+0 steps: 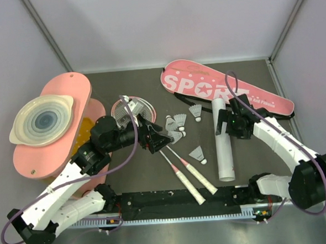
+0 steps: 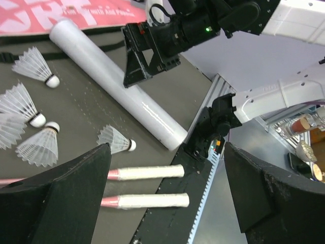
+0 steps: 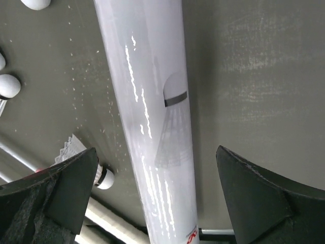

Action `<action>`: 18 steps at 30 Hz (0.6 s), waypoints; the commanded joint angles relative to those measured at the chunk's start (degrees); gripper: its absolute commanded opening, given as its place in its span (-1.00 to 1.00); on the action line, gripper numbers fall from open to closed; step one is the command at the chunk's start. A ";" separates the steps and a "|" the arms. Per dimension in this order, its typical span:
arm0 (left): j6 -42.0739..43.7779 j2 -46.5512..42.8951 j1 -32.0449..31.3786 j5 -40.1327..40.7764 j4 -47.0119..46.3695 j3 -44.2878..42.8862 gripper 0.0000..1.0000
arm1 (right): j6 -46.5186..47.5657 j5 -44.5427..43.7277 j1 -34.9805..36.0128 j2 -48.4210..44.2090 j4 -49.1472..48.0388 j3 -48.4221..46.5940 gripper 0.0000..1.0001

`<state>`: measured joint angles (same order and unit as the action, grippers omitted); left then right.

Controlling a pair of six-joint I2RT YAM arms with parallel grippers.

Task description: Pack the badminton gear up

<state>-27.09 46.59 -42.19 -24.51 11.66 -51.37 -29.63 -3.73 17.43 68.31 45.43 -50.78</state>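
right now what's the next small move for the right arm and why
Probably lower the right pincer straight down and close on the white tube. Its jaws are wide open, straddling the tube from above, and the tube lies free on the table.

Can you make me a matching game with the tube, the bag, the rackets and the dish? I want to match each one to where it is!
Things:
1. tube
2. bag
3. rackets
4. dish

Places:
A. on the pink boards, far left
B. at the back, on the right
C. side by side in the middle
D. under the open jaws of the right arm

Pairs: 1-D, 2-B, 3-C, 4-A
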 commanded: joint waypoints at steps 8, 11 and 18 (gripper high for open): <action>-6.48 1.22 -8.07 6.40 -6.12 3.91 0.87 | 0.71 1.63 1.11 6.21 -12.12 5.52 0.86; -6.39 2.80 -9.66 7.81 -6.21 3.48 0.86 | 0.71 0.57 1.64 8.23 -13.26 6.13 0.83; -6.48 4.91 -10.63 10.27 -4.98 2.42 0.79 | 0.97 -0.23 1.82 11.31 -16.95 7.36 0.65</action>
<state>-33.15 51.22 -52.58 -16.80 9.02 -47.88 -29.17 -2.48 18.61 78.76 32.53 -44.21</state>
